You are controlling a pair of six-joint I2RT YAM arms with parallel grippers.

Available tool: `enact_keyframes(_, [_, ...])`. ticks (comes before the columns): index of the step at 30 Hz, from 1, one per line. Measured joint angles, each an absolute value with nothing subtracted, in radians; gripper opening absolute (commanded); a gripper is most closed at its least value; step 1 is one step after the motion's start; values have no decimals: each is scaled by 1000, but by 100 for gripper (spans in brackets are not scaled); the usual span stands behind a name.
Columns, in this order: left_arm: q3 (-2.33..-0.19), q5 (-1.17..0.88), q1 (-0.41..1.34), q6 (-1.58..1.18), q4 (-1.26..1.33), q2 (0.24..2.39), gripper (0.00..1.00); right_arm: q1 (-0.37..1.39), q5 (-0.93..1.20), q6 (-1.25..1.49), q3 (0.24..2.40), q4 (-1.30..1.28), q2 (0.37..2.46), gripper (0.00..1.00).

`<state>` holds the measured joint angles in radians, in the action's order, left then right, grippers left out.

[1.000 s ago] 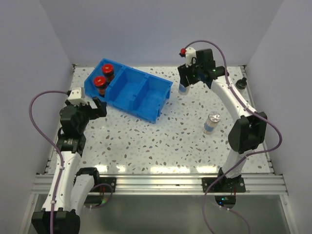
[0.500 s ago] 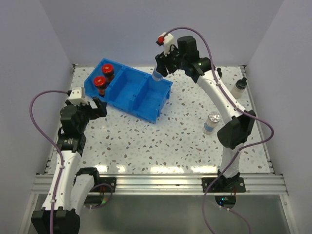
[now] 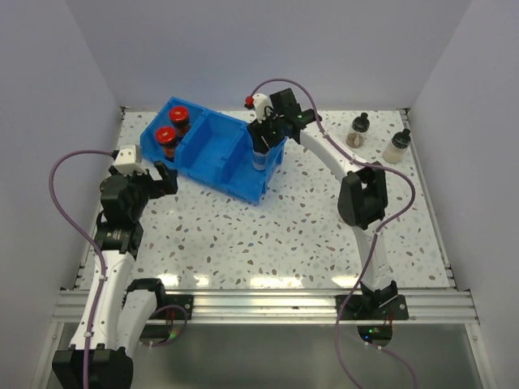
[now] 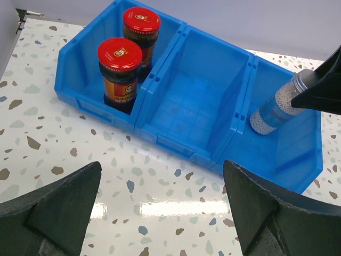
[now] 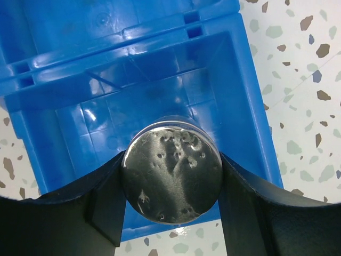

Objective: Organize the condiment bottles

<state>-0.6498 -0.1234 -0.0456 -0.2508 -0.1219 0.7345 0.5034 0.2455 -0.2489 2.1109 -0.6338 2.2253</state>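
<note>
Right gripper (image 5: pixel 169 184) is closed around the silver cap of one clear jar (image 4: pixel 273 111), a finger (image 5: pixel 101 205) on each side of the cap, nothing slack that I can see. The jar hangs tilted inside the right-hand compartment of the blue bin (image 4: pixel 176 150), base low near the divider; can't tell if it's touching the floor yet. Left gripper (image 4: pixel 160 205) is wide open and empty, parked just in front of the bin. Both red-capped jars (image 4: pixel 120 53) (image 4: pixel 141 20) stand upright in the left compartment, and the middle one holds nothing. Two small bottles (image 3: pixel 358 130) (image 3: pixel 398 146) sit at the far right of the table, well apart from the bin. I can't see the second silver-capped jar in any view. Handling guess: rigid glass-like body, smooth, filled with pale granules, so moderate weight and a breakage risk if dropped. The metal cap looks slick and the grip is high, which probably explains the tilt. I'd level it before letting go, or it tips against the wall. For the small ones I'd grab across the body below the cap.
</note>
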Motion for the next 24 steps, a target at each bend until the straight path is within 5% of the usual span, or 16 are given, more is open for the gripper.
enact_keyframes(3, [-650,-123,-46,-251,-122,735,100,504,230,-257,2111,-635,2239,32])
enact_keyframes(4, [-650,-123,-46,-251,-122,735,100,504,224,-260,2111,-636,2239,58])
enact_keyframes(6, [-650,-123,-46,-251,-122,735,100,504,217,-266,2113,-634,2239,85])
enact_keyframes(8, [-650,-123,-46,-251,-122,735,100,504,212,-273,2115,-630,2239,99])
enact_keyframes(17, [-650,-123,-46,-251,-122,735,100,504,222,-324,2107,-634,2187,99])
enact_keyframes(24, [-650,-124,-46,-251,-122,724,100,504,280,-420,1915,-680,1839,99])
